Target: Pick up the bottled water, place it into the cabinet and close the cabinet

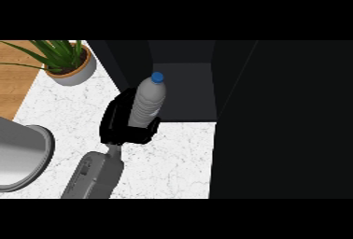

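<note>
Left edge: a grey round metal pot (21, 154) on the white marble table (172, 163); behind it, a green potted plant in a tan bowl (69, 63). Centre: left hand (121, 123), fingers curled round the clear blue-capped water bottle (148, 100), held at the mouth of the dark open cabinet (186, 88). Right: black cabinet door (283, 116).
</note>
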`<move>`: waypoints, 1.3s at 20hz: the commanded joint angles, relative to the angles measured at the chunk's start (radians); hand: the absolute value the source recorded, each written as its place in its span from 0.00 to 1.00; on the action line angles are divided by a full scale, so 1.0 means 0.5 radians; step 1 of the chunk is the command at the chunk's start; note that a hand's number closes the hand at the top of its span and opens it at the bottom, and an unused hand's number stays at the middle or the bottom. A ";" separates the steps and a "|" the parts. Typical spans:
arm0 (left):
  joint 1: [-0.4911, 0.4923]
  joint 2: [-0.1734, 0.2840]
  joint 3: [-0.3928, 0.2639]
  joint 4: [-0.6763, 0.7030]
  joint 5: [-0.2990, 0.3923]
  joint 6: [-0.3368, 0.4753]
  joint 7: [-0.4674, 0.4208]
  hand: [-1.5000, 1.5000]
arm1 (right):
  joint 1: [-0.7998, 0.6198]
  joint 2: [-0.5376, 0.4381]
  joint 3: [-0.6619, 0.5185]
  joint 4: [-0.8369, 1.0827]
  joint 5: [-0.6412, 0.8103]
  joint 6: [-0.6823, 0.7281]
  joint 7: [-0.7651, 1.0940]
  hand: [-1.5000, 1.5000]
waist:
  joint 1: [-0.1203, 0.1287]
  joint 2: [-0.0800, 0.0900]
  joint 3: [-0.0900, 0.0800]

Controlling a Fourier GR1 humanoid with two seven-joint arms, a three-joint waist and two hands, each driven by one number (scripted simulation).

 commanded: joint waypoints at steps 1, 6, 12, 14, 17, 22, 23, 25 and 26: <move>-0.319 -0.009 -0.062 0.088 0.031 0.230 0.057 1.00 | 0.008 -0.067 -0.107 0.070 -0.095 0.092 -0.111 0.00 | -0.015 0.002 0.001; -0.549 -0.007 -0.071 0.260 -0.201 0.405 0.007 1.00 | -0.170 0.052 0.053 0.015 0.010 -0.082 0.125 0.00 | -0.038 0.015 0.000; -0.620 -0.005 -0.164 0.291 -0.332 0.646 0.034 1.00 | -0.131 -0.037 -0.057 0.026 -0.101 0.023 0.061 0.00 | -0.085 0.022 0.003; -0.615 -0.004 -0.234 0.279 -0.377 0.703 0.065 1.00 | -0.088 0.000 0.049 0.067 -0.015 0.008 0.030 0.00 | -0.099 0.018 0.002; -0.702 0.017 -0.148 0.311 -0.446 0.745 0.120 1.00 | -0.180 -0.004 -0.016 -0.021 -0.076 -0.046 0.156 0.00 | -0.094 0.027 0.001; -0.731 0.069 -0.155 0.325 -0.562 0.926 0.209 1.00 | -0.105 -0.061 -0.029 0.014 -0.088 0.040 0.067 0.00 | -0.152 0.026 0.003; -0.719 0.098 -0.152 0.377 -0.583 0.935 0.219 1.00 | -0.092 0.000 0.048 0.100 -0.037 0.031 0.001 0.00 | -0.155 0.030 0.004; -0.727 0.136 -0.147 0.371 -0.583 0.924 0.233 1.00 | -0.143 0.025 0.078 0.104 -0.025 0.024 0.003 0.00 | -0.166 0.037 0.003; -0.682 0.107 -0.211 0.416 -0.663 0.990 0.182 1.00 | -0.126 -0.020 0.036 0.078 -0.071 0.049 0.030 0.00 | -0.188 0.042 0.003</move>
